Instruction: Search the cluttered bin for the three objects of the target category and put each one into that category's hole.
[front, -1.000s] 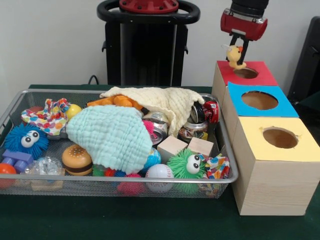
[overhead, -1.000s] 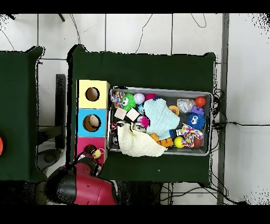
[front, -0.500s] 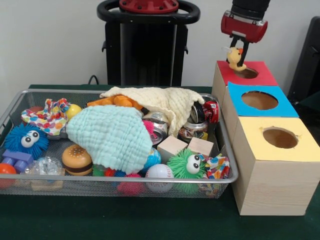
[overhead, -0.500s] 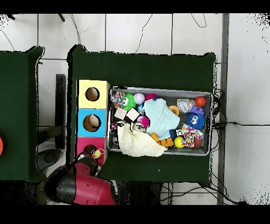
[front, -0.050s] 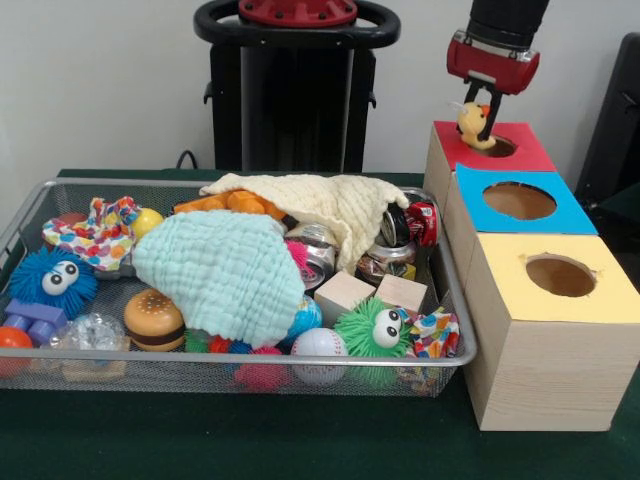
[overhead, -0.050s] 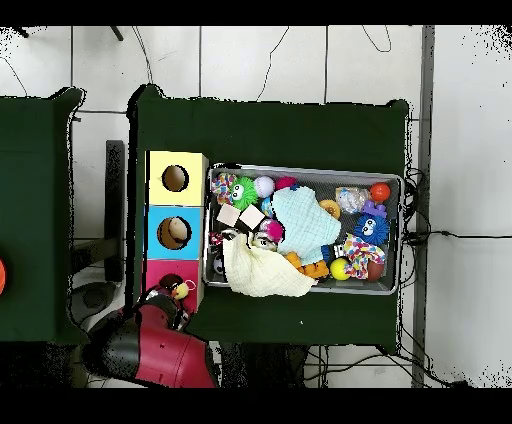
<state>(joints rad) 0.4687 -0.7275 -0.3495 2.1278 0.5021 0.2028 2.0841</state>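
Observation:
My gripper (front, -0.050s: 476, 113) hangs over the red-topped box (front, -0.050s: 520, 150), shut on a small yellow plush duck (front, -0.050s: 470, 122). The duck dangles just above the round hole (front, -0.050s: 494, 146) in that red top, at its left rim. From above, the duck (overhead, -0.050s: 180, 291) shows at the red box (overhead, -0.050s: 160, 272) with the arm's red body (overhead, -0.050s: 150, 345) below it. The wire bin (front, -0.050s: 455, 330) beside the boxes is full of toys under a mint cloth (front, -0.050s: 225, 272) and a cream cloth (front, -0.050s: 335, 205).
A blue-topped box (front, -0.050s: 520, 203) and a yellow-topped box (front, -0.050s: 560, 278) stand in a row with the red one. The bin holds furry green (front, -0.050s: 374, 335) and blue (front, -0.050s: 50, 282) monsters, a burger toy (front, -0.050s: 154, 318), a baseball (front, -0.050s: 318, 350), wooden blocks (front, -0.050s: 343, 294) and cans (front, -0.050s: 392, 255).
The gripper has lowered the duck a little, nearer the red box's hole. The bin's contents have not moved.

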